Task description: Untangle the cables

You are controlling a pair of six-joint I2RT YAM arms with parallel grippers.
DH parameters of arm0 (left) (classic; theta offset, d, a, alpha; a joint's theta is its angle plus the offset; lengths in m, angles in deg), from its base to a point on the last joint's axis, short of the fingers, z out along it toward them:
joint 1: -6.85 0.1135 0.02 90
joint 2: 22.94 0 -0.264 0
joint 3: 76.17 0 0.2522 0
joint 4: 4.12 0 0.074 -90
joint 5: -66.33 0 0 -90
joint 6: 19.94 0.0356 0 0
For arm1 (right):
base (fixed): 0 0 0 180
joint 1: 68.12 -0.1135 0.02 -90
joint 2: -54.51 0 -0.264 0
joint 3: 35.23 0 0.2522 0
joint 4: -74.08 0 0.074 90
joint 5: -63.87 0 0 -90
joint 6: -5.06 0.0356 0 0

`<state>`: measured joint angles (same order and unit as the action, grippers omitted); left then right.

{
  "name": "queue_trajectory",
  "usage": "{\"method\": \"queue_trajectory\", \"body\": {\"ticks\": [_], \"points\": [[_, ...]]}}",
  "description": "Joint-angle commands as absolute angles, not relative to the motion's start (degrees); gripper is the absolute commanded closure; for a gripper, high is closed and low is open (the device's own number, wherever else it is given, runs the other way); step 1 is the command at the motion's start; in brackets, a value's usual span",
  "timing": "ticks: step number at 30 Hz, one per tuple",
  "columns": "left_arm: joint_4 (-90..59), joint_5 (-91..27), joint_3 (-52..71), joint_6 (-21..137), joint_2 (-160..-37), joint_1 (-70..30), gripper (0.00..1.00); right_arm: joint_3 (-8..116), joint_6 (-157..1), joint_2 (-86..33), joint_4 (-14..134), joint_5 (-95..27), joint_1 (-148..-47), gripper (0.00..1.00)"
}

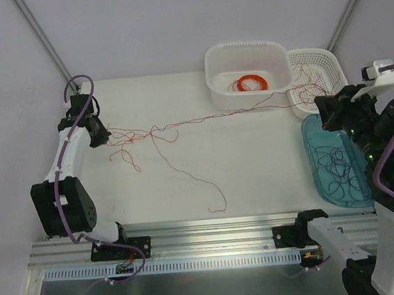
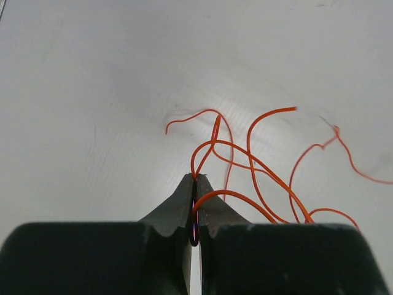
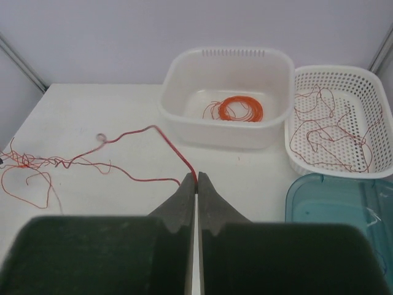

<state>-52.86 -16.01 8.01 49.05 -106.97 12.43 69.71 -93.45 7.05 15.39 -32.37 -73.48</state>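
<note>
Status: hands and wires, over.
Left hand shut on thin red-orange wires. Right hand shut on one strand. Tangle strung between them, knot nearer left. Nothing blocking.

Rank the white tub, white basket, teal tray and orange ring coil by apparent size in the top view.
1. White tub and teal tray: too close to rank, and the right arm covers part of the tray.
2. White basket, also partly covered.
3. Orange ring coil.
</note>
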Motion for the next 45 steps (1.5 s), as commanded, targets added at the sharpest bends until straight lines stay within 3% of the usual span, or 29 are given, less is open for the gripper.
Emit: {"method": "queue_trajectory", "body": {"ticks": [1, 7, 18, 23, 25, 28, 29, 37, 45], "points": [[-53.04, -12.60, 8.70, 47.48, -110.39, 15.10, 1.00, 74.33, -95.83, 7.67, 13.65, -30.53, -73.21, 0.99], [-52.95, -11.62, 10.80, 48.27, -117.95, 18.71, 1.00, 76.18, -97.41, 9.16, 14.09, -28.50, -74.44, 0.99], [-52.07, -26.39, 9.67, 49.32, -115.50, 17.49, 1.00, 59.16, -91.80, 4.24, 17.69, -53.02, -74.88, 0.99], [-51.72, -28.24, 5.72, 50.11, -110.32, 13.62, 1.00, 49.39, -91.00, 0.74, 18.40, -47.77, -76.99, 0.99], [-51.63, -29.91, 4.05, 50.38, -108.91, 12.57, 1.00, 46.48, -90.56, -0.94, 17.26, -45.39, -77.61, 0.91], [-51.72, -30.27, 2.29, 51.34, -106.01, 9.40, 1.00, 45.77, -91.52, -5.06, 14.98, -40.39, -80.94, 0.52], [-51.81, -30.35, 1.85, 51.43, -104.61, 8.70, 1.00, 45.86, -92.05, -6.64, 14.88, -37.93, -84.26, 0.49], [-51.72, -32.81, -1.84, 50.29, -99.50, 5.20, 1.00, 46.38, -97.76, -14.38, 23.83, -38.43, -101.50, 0.36], [-51.72, -34.13, -3.96, 49.15, -96.51, 4.12, 1.00, 46.91, -102.86, -30.46, 35.62, -49.07, -116.09, 0.34]]}}
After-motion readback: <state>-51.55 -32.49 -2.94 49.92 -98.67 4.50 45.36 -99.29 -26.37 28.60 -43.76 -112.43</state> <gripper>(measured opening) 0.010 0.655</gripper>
